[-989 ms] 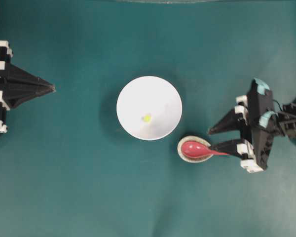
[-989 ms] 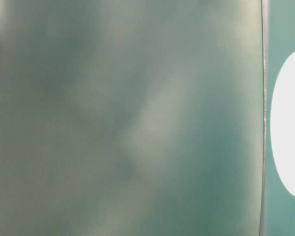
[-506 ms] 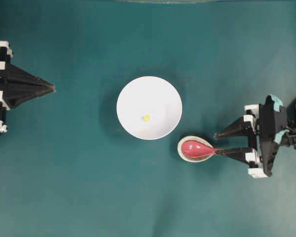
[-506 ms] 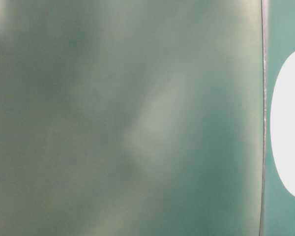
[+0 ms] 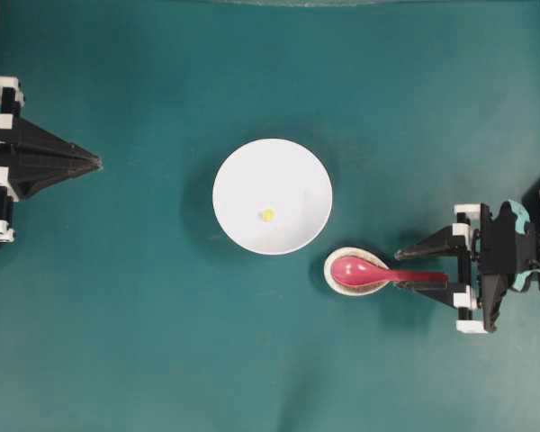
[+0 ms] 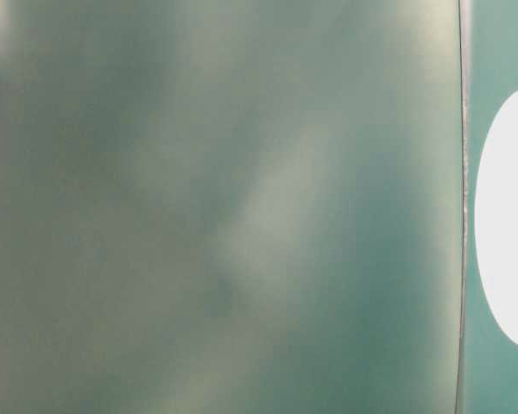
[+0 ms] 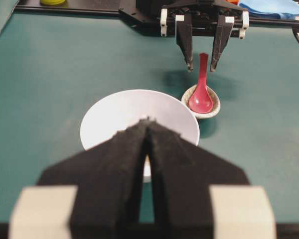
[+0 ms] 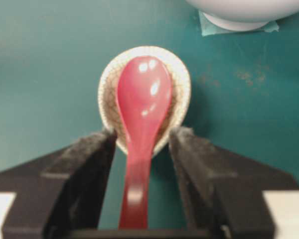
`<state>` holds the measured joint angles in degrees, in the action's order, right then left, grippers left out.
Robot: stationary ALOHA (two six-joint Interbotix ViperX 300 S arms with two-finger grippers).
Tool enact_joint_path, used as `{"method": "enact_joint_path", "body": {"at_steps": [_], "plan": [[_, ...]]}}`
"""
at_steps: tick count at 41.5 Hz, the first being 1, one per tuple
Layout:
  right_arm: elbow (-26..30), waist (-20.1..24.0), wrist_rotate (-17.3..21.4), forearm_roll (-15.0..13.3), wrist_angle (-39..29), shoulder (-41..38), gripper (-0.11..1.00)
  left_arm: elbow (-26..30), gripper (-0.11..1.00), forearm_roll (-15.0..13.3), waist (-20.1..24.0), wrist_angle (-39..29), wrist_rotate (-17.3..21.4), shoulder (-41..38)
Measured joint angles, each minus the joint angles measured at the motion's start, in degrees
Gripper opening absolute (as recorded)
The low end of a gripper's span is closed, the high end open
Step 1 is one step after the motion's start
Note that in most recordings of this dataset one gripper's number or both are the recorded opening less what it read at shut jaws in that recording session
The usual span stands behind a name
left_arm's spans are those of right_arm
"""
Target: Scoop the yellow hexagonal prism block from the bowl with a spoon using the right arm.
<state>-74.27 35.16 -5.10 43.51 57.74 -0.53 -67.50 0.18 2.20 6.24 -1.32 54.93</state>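
Observation:
The white bowl (image 5: pixel 272 196) sits mid-table with the tiny yellow hexagonal prism block (image 5: pixel 267 214) lying inside it. To its lower right, the red-pink spoon (image 5: pixel 364 272) rests with its scoop in a small speckled dish (image 5: pixel 335 279), handle pointing right. My right gripper (image 5: pixel 400 270) is open and straddles the handle, with a gap on each side. The right wrist view shows the spoon (image 8: pixel 142 97) running down between the black fingers (image 8: pixel 89 164). My left gripper (image 5: pixel 94 163) is shut and empty at the far left. In the left wrist view it hides the block.
The bowl's foot (image 8: pixel 239 22) stands on a patch of teal tape. A blue cloth (image 7: pixel 271 7) and a yellow-green thing (image 7: pixel 52 2) lie past the far table edge. The table-level view is a blur with a white oval (image 6: pixel 509 216) at its right.
The right arm has drawn back to the right, dropped toward the front of the table and squared up, so the spoon handle now lies between its open fingers. Nothing else moved.

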Motion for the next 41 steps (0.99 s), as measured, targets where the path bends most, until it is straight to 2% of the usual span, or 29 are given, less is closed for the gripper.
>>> {"method": "enact_joint_path", "body": {"at_steps": [18,41], "plan": [[0.0,1.1,1.5,0.2,1.7,-5.7,0.53,0.0,0.01,0.1,0.0,0.0,0.0,0.0],[-0.8,2.4,1.6,0.2,2.2,-6.2,0.52,0.0,0.01,0.1,0.0,0.0,0.0,0.0]]}}
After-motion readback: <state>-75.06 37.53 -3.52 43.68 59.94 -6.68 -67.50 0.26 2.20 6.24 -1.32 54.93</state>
